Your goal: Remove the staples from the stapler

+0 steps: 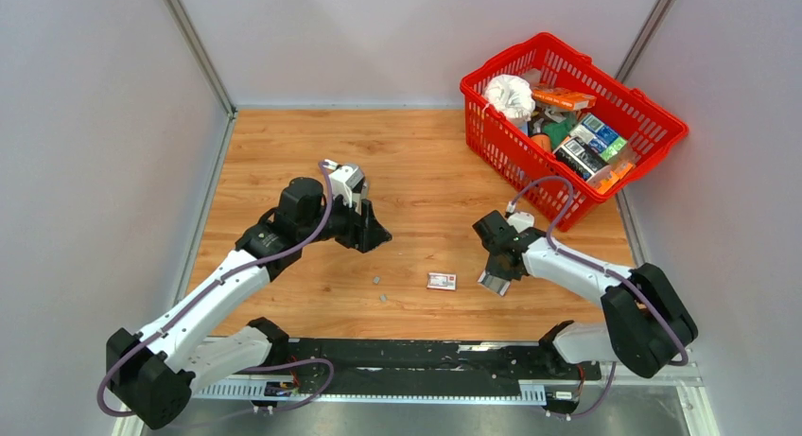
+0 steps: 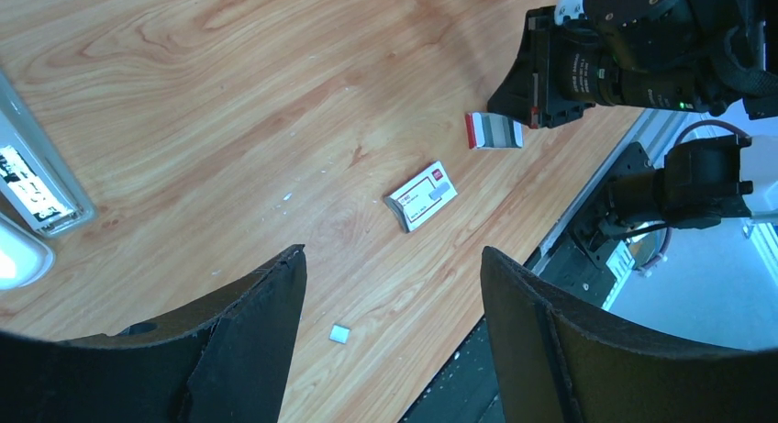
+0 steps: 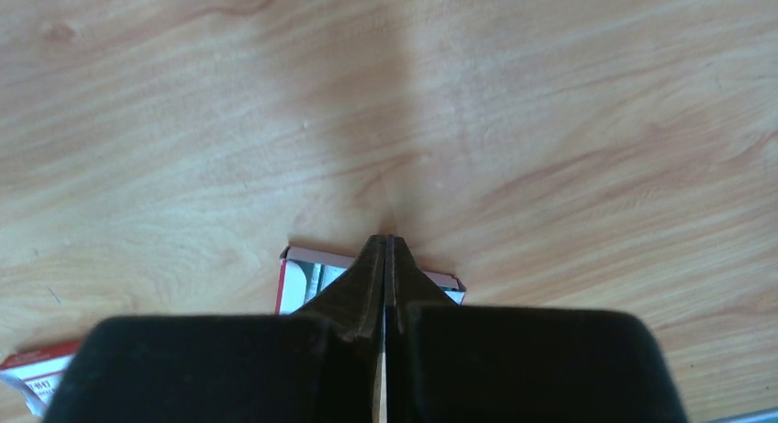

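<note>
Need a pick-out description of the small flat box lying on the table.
On the wood table, look at the near strip between the two arms: the small flat box lies there, left of the right gripper. It is white with red edges and a label, unlike the tiny grey bits to its left and the grey-striped piece at that gripper's tip.

In the right wrist view the right fingers (image 3: 362, 290), pressed together, cover most of a red-and-grey object (image 3: 298, 278). Only its far edge shows, and whether they pinch it cannot be told. The red-and-white box (image 3: 26, 370) is cut off at that view's lower left corner. From above, 2 grey specks (image 1: 376, 281) on the worktop (image 1: 284, 152) are too small to identify. The left fingers (image 2: 248, 350) run off the bottom edge of their own view.
</note>
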You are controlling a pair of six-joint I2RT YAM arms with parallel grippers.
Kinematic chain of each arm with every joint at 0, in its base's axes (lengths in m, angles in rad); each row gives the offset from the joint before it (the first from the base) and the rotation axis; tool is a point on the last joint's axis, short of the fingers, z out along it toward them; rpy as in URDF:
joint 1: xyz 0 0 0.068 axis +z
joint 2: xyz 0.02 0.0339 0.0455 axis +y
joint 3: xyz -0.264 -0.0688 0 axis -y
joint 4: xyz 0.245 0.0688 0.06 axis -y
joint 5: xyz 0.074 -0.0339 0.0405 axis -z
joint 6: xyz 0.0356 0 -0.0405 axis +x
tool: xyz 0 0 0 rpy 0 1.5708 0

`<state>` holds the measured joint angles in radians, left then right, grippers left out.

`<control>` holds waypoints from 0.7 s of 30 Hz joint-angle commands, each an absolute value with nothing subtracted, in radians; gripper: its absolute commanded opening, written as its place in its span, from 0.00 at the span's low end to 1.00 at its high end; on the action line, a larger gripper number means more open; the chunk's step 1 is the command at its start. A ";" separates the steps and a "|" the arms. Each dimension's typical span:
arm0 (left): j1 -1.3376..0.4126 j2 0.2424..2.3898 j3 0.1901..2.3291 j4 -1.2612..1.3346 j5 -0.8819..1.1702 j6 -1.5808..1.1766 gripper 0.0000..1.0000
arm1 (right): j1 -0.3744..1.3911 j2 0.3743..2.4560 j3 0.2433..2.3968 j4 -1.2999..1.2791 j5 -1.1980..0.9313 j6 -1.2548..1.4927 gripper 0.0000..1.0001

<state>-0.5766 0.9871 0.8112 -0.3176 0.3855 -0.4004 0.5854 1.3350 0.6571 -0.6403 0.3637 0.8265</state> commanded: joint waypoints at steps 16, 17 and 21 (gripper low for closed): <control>-0.598 0.954 0.810 -0.310 0.396 -0.403 0.77 | 0.632 1.102 0.700 -0.940 0.525 0.939 0.01; -0.598 0.954 0.811 -0.308 0.396 -0.403 0.77 | 0.634 1.086 0.686 -0.946 0.519 0.949 0.00; -0.598 0.954 0.808 -0.307 0.397 -0.403 0.77 | 0.634 1.025 0.635 -0.951 0.480 0.977 0.00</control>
